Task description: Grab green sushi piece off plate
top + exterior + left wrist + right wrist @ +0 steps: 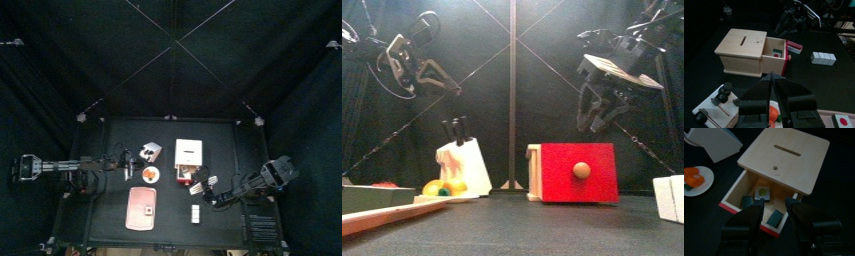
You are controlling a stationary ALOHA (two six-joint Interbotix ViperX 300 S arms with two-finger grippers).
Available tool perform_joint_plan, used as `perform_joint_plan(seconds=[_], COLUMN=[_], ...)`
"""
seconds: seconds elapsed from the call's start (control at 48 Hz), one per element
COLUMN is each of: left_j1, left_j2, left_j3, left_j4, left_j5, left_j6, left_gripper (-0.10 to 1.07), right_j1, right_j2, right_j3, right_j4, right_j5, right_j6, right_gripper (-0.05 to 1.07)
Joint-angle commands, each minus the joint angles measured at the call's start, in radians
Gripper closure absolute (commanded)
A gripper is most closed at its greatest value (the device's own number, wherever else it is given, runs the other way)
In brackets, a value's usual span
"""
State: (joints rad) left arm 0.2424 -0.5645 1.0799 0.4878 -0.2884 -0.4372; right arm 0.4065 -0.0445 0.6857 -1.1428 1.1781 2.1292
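We see the right claw [771, 203] hanging over the open drawer [736, 188] of the wooden box [784, 155]. Its jaws are spread wide and hold nothing. A pale sushi piece with a green centre [763, 193] lies inside the drawer just beyond the jaw tips, roughly in line with the gap between them. A darker green piece [774, 217] lies nearer the drawer's red front, between the jaws. The pale pink plate [143, 195] sits well apart from this claw, near the table's front edge on the left side. A white sushi piece with a red centre lies on it. The drawer's side walls stand close on either side of the green-centred piece, and the box's body closes off the far end, so the free way in is from above. The small round white dish [707, 175] with orange contents lies near the box's left side, with the white knife block [714, 143] behind it. A row of four white blocks [195, 213] stands near the front edge. The table [227, 140] is bare to the right of the box. The left claw [774, 77] hangs above the dish and knife block, its jaws drawn close together.
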Motion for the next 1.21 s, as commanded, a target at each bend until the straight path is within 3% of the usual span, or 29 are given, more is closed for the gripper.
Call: perform_joint_plan(seconds=[0.0,0.146,0.333,0.688,0.896,1.188], left_j1=[0.002,0.002,0.002,0.002,0.002,0.002], left_j2=[-0.002,-0.002,-0.002,-0.002,-0.002,-0.003], left_j3=[-0.012,-0.012,-0.012,-0.012,-0.012,-0.011], left_j4=[-0.003,-0.005,-0.005,-0.005,-0.005,-0.005], left_j5=[-0.009,-0.009,-0.009,-0.011,-0.009,-0.009], left_j6=[0.0,0.002,0.002,0.002,0.002,0.002], left_gripper=[0.45,0.45,0.45,0.45,0.45,0.45], right_j1=[0.002,0.005,-0.008,-0.054,-0.072,-0.084], right_j2=[-0.017,-0.014,0.017,0.169,0.273,0.38], right_j3=[-0.037,-0.072,-0.101,-0.204,-0.319,-0.443], right_j4=[-0.035,-0.101,-0.218,-0.373,-0.383,-0.357], right_j5=[-0.015,-0.146,-0.433,-0.839,-0.943,-0.959], right_j6=[-0.002,-0.002,-0.005,-0.031,-0.104,-0.241], right_gripper=[0.25,0.25,0.25,0.25,0.23,0.16])
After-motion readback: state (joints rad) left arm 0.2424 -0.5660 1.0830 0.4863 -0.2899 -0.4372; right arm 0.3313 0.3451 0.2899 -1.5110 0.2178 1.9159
